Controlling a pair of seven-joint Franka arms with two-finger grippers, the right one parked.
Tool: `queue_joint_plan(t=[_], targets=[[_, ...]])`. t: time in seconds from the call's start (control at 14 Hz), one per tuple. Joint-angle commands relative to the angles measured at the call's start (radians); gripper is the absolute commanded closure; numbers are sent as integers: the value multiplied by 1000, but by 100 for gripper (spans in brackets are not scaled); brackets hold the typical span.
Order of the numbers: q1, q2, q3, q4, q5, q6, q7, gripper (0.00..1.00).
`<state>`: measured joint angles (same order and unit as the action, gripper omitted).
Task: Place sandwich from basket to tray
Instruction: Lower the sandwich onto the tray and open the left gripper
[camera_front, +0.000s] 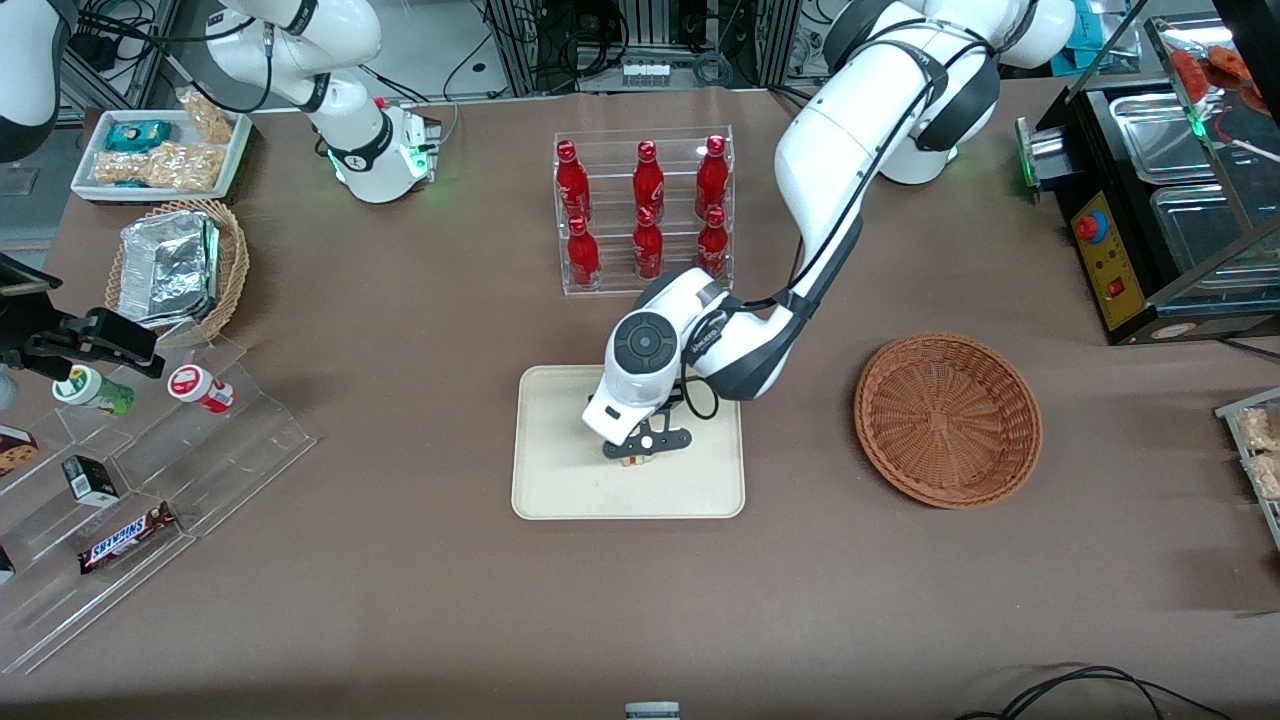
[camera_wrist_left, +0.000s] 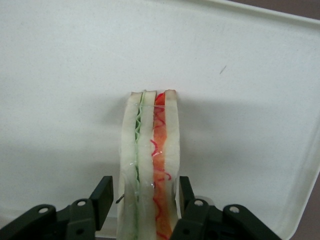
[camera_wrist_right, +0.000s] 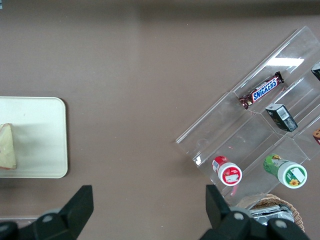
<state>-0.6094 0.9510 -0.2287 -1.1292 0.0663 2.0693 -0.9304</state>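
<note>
The left arm's black two-finger gripper (camera_front: 640, 452) hangs low over the flat cream-coloured rectangular tray (camera_front: 560, 495) with rounded corners and a low raised rim, near the tray's middle. In the left wrist view the gripper (camera_wrist_left: 145, 197) has its two fingers (camera_wrist_left: 102, 197) standing on either side of the small triangular sandwich (camera_wrist_left: 150, 165) of pale white bread, whose green and orange-red filling layers run along the edge facing the camera. The jaws sit a little wider than the sandwich is thick, with a thin gap visible at each side, so they are parted and not pressing on it. The sandwich stands on edge on the tray surface, its shadow lying directly under it; in the front view only a small pale piece of it (camera_front: 636, 460) shows beneath the gripper.

The round, shallow, reddish-brown woven wicker basket (camera_front: 948, 420) sits on the brown table (camera_front: 400, 600) beside the tray, toward the working arm's end, apart from the tray. Farther from the front camera than the tray stands a clear acrylic rack of red bottles (camera_front: 646, 210).
</note>
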Motion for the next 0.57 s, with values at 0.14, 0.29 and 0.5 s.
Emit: queue_joint_plan(t=[0.14,0.29,0.5], targets=[[-15,-38,20,31,18,-111,-34,0],[-6,-136,38,29,14,-274,-53,0],[124,-286,8,25,-41,-528,104,0]])
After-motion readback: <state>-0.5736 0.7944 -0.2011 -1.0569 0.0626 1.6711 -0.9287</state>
